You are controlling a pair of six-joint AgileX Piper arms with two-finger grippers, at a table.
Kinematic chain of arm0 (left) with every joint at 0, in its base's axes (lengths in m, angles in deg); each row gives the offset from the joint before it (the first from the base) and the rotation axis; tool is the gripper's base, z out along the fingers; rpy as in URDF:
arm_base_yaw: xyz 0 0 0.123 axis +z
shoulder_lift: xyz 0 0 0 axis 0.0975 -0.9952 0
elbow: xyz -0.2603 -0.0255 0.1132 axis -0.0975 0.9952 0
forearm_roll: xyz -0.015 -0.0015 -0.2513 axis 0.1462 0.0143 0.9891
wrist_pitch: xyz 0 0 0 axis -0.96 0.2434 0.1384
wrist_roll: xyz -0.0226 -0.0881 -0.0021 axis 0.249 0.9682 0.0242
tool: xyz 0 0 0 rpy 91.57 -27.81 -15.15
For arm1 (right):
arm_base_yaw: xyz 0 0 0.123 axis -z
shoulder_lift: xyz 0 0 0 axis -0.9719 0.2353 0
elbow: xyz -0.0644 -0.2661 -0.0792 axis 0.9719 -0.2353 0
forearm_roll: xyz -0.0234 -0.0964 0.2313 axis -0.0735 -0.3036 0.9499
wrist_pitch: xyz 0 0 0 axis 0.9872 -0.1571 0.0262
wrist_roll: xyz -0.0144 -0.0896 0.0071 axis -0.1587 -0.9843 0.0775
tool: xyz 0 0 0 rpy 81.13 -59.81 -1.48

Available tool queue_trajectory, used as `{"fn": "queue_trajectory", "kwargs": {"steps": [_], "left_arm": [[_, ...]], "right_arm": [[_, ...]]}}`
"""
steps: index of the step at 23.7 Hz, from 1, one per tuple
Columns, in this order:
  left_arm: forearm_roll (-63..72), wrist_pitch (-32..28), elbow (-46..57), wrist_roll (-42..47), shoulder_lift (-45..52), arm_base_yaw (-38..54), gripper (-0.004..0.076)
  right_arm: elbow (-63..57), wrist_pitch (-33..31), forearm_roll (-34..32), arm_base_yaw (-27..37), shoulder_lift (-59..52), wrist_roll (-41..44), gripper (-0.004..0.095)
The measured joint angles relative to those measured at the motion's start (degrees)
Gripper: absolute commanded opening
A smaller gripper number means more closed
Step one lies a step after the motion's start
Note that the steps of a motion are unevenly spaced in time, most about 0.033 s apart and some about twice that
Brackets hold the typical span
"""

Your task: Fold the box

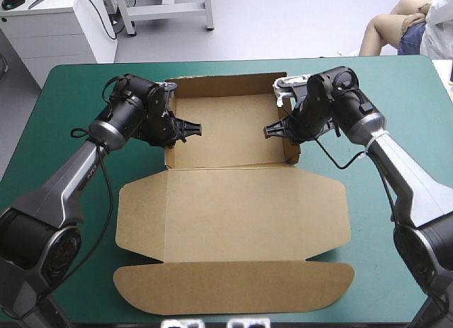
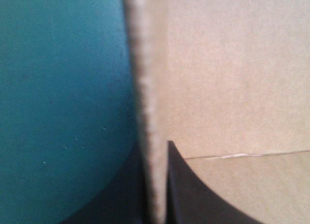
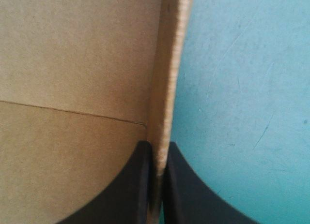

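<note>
table (image 1: 396, 94), teal-green cover, fills most of high view. brown box (image 1: 212, 190) sits mid-table: far half open tray (image 1: 226, 129), back and both side walls raised, back wall near table's far edge; lid panel (image 1: 241, 218) flat toward near edge, rounded flap (image 1: 233, 285) beyond it. left claw (image 1: 192, 129) clamped on left side wall (image 2: 150, 88), one black finger inside tray, one outside, board edge between. right claw (image 1: 274, 130) pinched same way on right side wall (image 3: 167, 64), wall upright. claws face each other across tray floor, well apart
</note>
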Motion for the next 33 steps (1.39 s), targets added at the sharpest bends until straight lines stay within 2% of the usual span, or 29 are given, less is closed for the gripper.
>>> {"fn": "queue_trajectory", "kwargs": {"steps": [7, 24, 27, 29, 33], "left_arm": [[2.2, 0.2, 0.0, -2.0, -2.3, 0.0, -0.0008], [6.0, 0.1, -0.1, -4.0, -7.2, 0.0, -0.0008], [6.1, 0.0, -0.1, -4.6, -7.2, 0.0, 0.0061], [6.1, 0.0, -0.1, -6.2, -7.2, 0.0, 0.0192], [6.4, -0.5, -0.2, -8.8, -7.2, 0.0, 0.0358]], "right_arm": [[-5.8, 1.4, 0.9, 0.0, 0.0, 0.5, -0.0014], [-6.3, 0.1, -0.4, 0.5, 0.0, 0.4, 0.0000], [-6.3, 0.0, -0.4, 0.5, 1.0, 0.4, 0.0123], [-6.2, 0.0, -0.4, 0.5, 1.4, 0.0, 0.0311], [-6.3, -0.1, -0.4, 0.5, 2.8, -0.7, 0.0541]]}}
